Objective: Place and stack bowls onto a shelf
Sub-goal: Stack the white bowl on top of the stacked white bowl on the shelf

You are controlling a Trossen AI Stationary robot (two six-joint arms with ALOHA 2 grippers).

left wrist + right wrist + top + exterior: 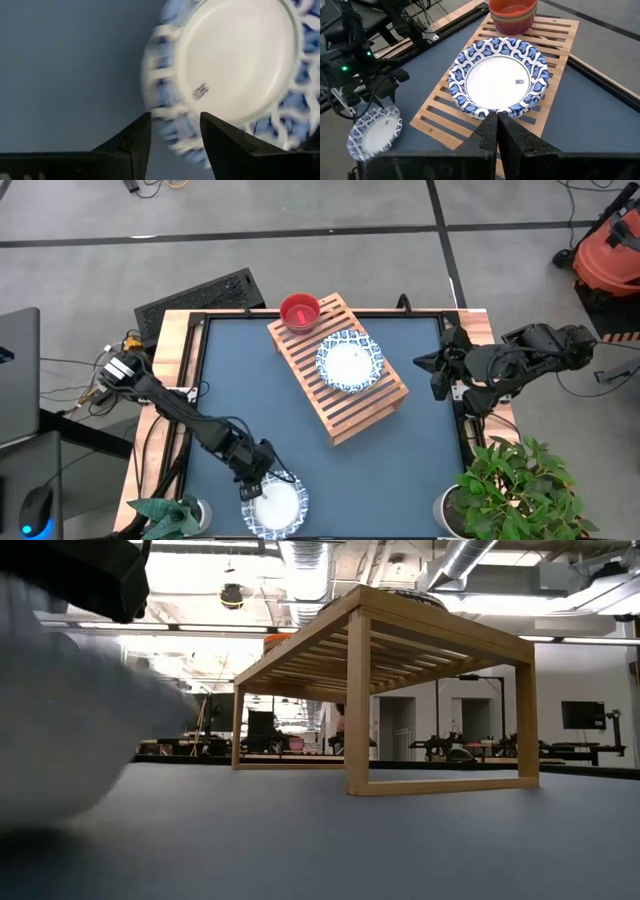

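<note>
We see the task partly done. On the shelf (338,366), standing mid-counter (420,450), rest a white dish with a blue patterned rim (350,361) and, at its far end, the red bowl (299,311), which appears stacked on others. A second patterned dish (274,507) lies at the near left counter edge and has yet to be shelved. Our left gripper (172,137), fingers apart, straddles this dish's rim, not clamped. The right gripper (497,131), fingers together and empty, waits at the counter's right edge.
</note>
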